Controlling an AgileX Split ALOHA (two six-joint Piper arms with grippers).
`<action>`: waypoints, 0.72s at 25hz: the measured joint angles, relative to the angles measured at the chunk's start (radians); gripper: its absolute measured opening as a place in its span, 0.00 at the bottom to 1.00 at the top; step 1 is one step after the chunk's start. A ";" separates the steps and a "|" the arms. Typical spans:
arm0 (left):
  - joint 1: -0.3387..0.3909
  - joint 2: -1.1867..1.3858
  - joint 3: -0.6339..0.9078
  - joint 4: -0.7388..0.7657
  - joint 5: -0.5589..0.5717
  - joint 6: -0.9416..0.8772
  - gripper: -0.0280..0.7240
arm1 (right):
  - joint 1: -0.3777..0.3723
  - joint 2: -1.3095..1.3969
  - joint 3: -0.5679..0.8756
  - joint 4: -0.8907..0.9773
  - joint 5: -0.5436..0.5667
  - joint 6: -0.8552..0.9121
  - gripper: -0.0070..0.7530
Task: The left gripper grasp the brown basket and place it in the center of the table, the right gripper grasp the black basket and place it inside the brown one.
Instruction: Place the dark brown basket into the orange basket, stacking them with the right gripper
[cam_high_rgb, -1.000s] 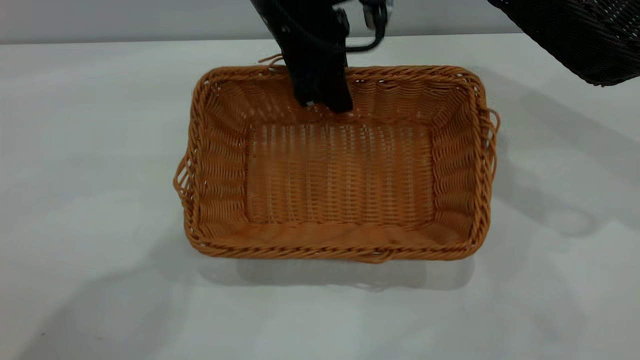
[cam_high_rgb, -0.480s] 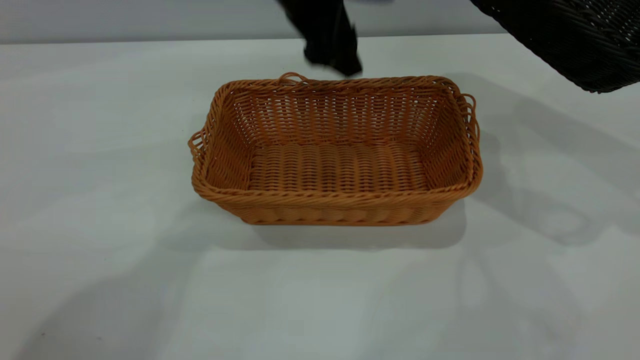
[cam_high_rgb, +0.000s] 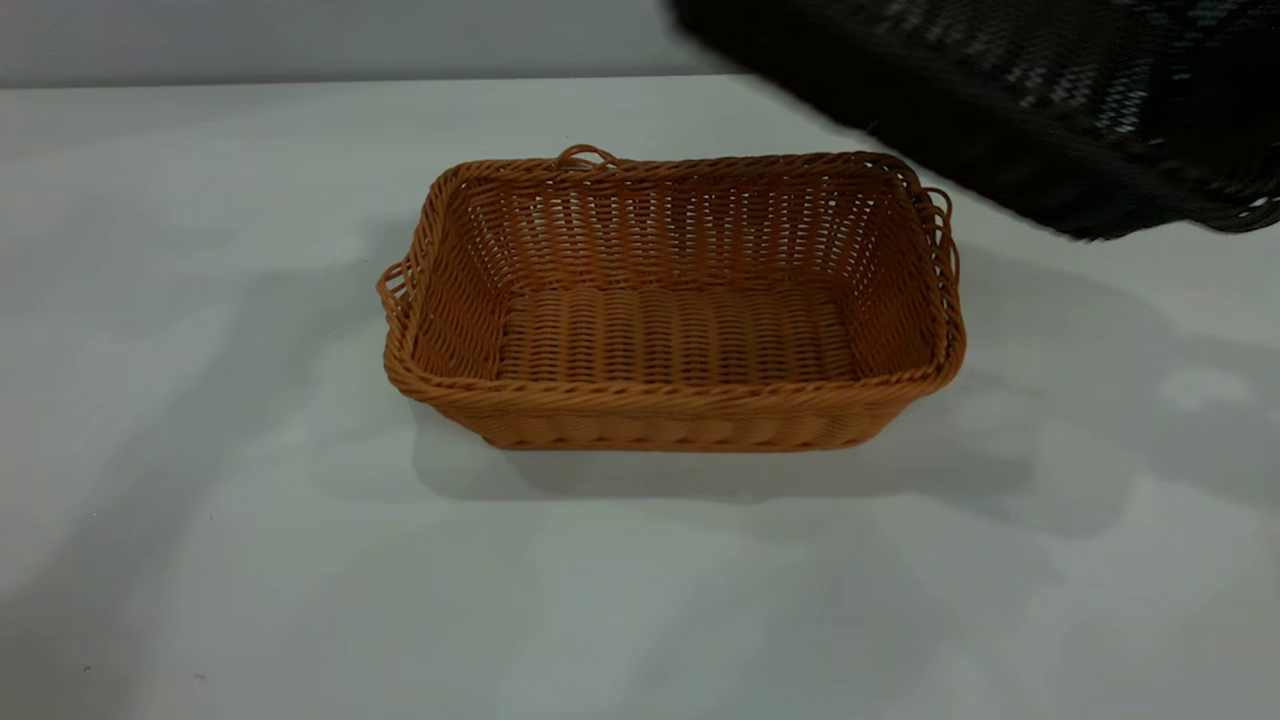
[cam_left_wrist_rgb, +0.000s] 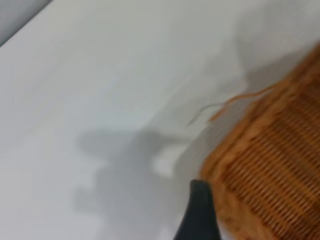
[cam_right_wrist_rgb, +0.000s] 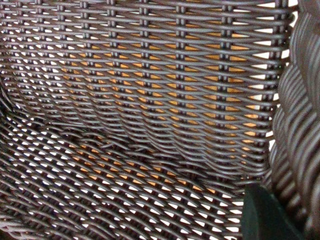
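White matte table (cam_high_rgb: 200, 560) fills the exterior view, with a grey wall strip behind its far edge. Brown basket (cam_high_rgb: 672, 300) stands upright on the table near the middle, nothing inside it: orange-tan wicker, rectangular and shallow, with a braided rim and loose strand loops at both ends and on the far rim. Black basket (cam_high_rgb: 1010, 110) hangs off the table, tilted, beyond and to the right of the brown one, apart from it, with its shadow falling on the table right of the brown basket; its weave is very dark brown-black. Left gripper (cam_left_wrist_rgb: 199, 212) shows only as one dark fingertip just beside the outer corner of the brown basket in the left wrist view, with a frayed strand and bare table beyond the tip; whether its jaws are parted or closed cannot be told. Right gripper (cam_right_wrist_rgb: 267, 215) shows as one dark finger against the braided rim of the black basket, whose open weave fills that view with orange showing through the gaps; it grips the basket by that rim. No writing or label is visible
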 joint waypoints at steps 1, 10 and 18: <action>0.022 -0.005 0.000 -0.003 0.004 -0.008 0.77 | 0.037 0.000 -0.028 -0.049 -0.006 0.033 0.12; 0.092 -0.006 0.000 -0.019 0.013 -0.028 0.77 | 0.333 0.106 -0.245 -0.342 -0.028 0.331 0.12; 0.092 -0.006 0.000 -0.019 0.014 -0.028 0.77 | 0.437 0.255 -0.390 -0.386 -0.012 0.428 0.12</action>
